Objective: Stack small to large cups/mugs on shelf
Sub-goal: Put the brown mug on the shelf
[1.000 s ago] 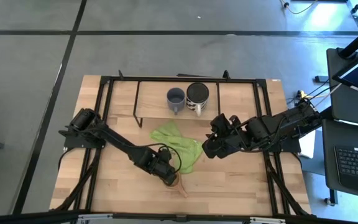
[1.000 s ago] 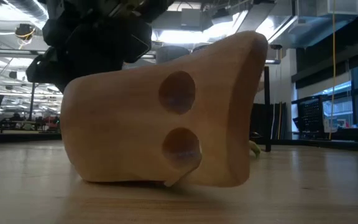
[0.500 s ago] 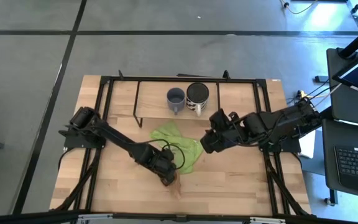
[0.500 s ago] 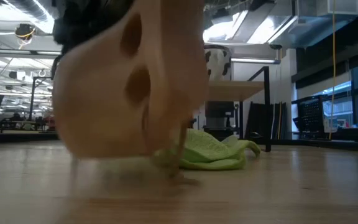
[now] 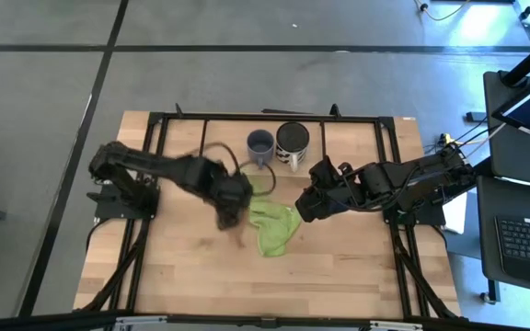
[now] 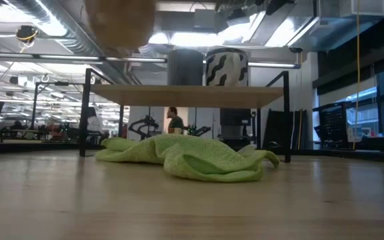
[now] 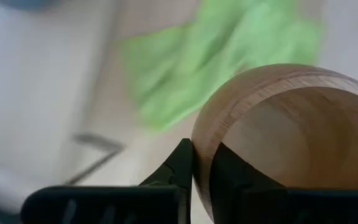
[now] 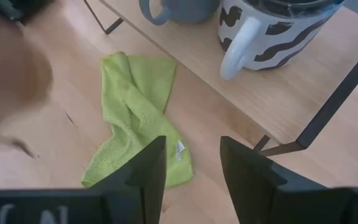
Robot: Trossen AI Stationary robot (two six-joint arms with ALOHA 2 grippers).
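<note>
- Wooden and tan, the small handled cup [image 7: 284, 137] is gripped by its rim in the left gripper [image 7: 201, 163], raised above the green cloth [image 5: 272, 225].
- Far on the light wooden shelf [image 6: 185, 96], a grey-blue mug [image 5: 260, 144] and a larger black-and-white patterned mug [image 5: 293, 140] are seen side by side.
- Open-fingered, the right gripper [image 8: 191, 163] is held near the cloth's right.
- For a good placement, the cup should be lowered upright and gently, left of the grey-blue mug.

Open-plan lab: exposed ceiling ducts [image 6: 39, 20], distant workbenches [image 6: 25, 137], taped concrete floor [image 5: 44, 101].
</note>
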